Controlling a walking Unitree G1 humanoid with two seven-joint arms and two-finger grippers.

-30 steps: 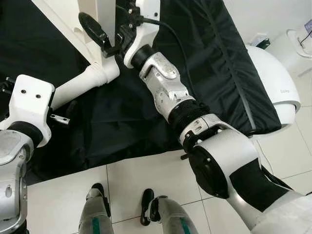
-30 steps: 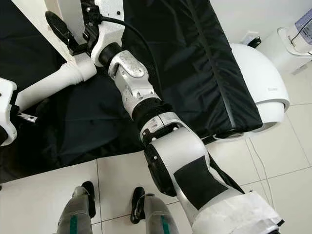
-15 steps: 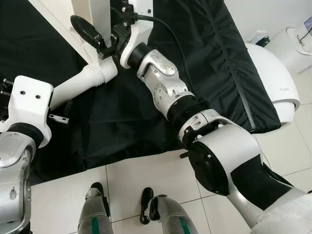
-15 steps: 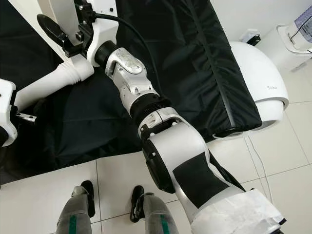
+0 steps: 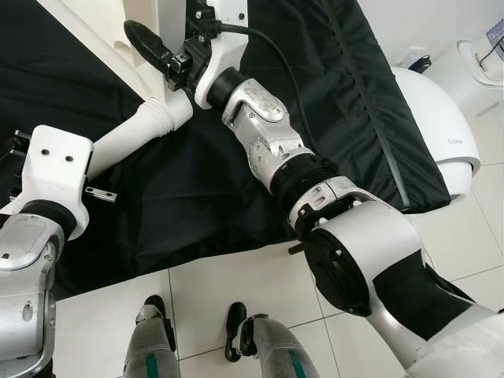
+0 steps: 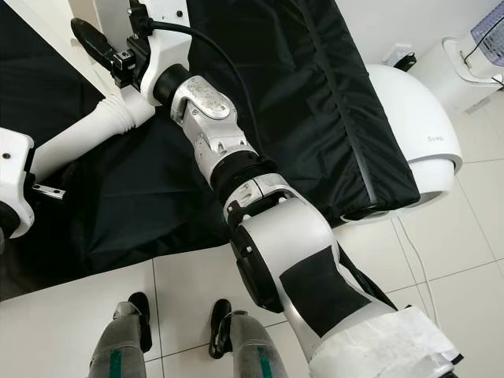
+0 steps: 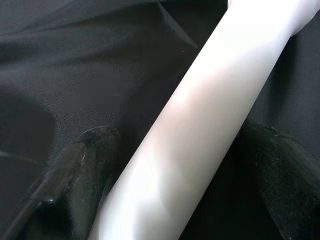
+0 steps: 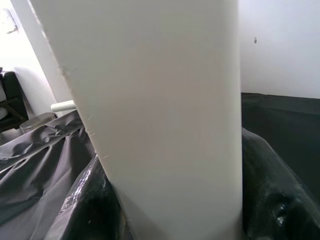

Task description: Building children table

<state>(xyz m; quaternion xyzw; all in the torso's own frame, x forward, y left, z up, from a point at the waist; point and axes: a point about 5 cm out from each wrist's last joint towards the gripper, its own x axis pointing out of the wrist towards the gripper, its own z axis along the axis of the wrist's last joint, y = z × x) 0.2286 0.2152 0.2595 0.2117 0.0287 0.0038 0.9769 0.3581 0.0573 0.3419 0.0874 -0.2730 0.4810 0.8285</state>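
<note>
The right tool is closed around the edge of a flat white table panel standing upright over the black cloth-covered surface, one long black finger lying on the panel's near face. In the left eye view, a round white plastic table leg slants from the panel's lower edge toward the near left corner of that cloth. The left arm's white wrist block covers its low end, so the left tool itself is hidden here.

The right eye view gives the same arrangement: the leg's ribbed collar meets the panel just below the right tool.

In the left wrist view the leg runs between two black fingers, which appear open around it.

In the right wrist view the panel stands between the right tool's fingers.

To seat the leg well, I would hold the panel steady and keep the leg's axis aligned with its socket while turning or pushing, avoiding sideways force.
</note>
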